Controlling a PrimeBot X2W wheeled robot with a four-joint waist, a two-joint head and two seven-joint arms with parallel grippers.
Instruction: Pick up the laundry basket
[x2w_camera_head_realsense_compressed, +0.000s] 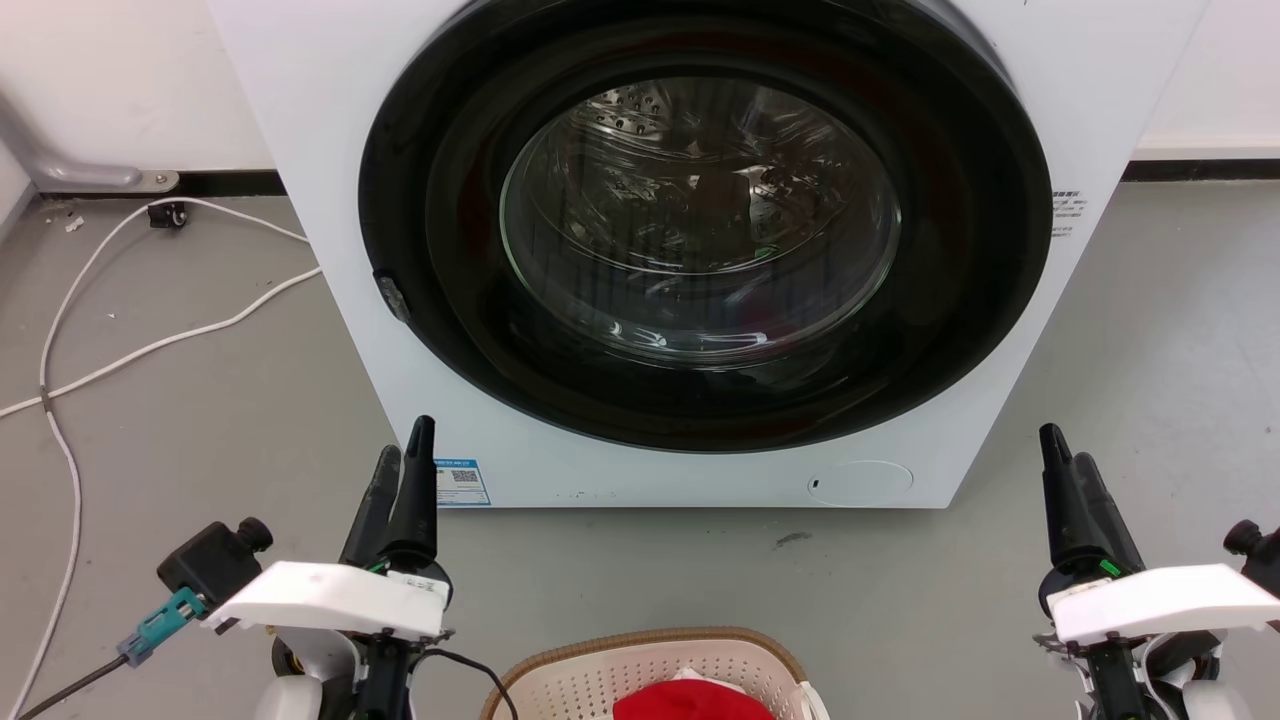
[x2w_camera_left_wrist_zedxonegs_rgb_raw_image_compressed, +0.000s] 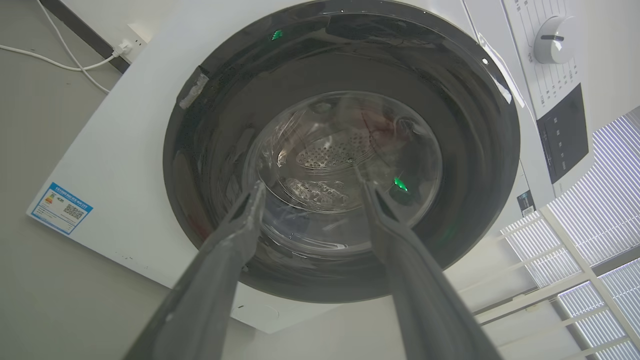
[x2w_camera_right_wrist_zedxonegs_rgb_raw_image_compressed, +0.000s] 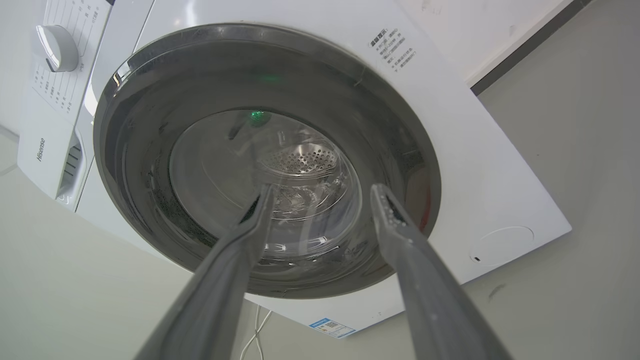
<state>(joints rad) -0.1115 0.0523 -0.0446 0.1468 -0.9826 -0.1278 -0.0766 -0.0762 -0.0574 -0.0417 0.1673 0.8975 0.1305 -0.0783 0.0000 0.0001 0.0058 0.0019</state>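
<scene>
The laundry basket (x2w_camera_head_realsense_compressed: 600, 672) sits on the floor at the bottom middle of the head view, cream with a brown woven-look rim, cut off by the frame edge. Something red (x2w_camera_head_realsense_compressed: 690, 698) lies inside it. My left gripper (x2w_camera_head_realsense_compressed: 405, 455) stands at the lower left, to the left of the basket and apart from it, fingers pointing toward the washing machine. My right gripper (x2w_camera_head_realsense_compressed: 1068, 455) is at the lower right, well to the right of the basket. In both wrist views the fingers are spread with nothing between them: left gripper (x2w_camera_left_wrist_zedxonegs_rgb_raw_image_compressed: 311, 189), right gripper (x2w_camera_right_wrist_zedxonegs_rgb_raw_image_compressed: 324, 192).
A white front-loading washing machine (x2w_camera_head_realsense_compressed: 330, 200) with a shut round dark door (x2w_camera_head_realsense_compressed: 700, 220) stands directly ahead of the basket. White cables (x2w_camera_head_realsense_compressed: 150, 345) trail over the grey floor at the left. A white wall with a dark skirting runs behind.
</scene>
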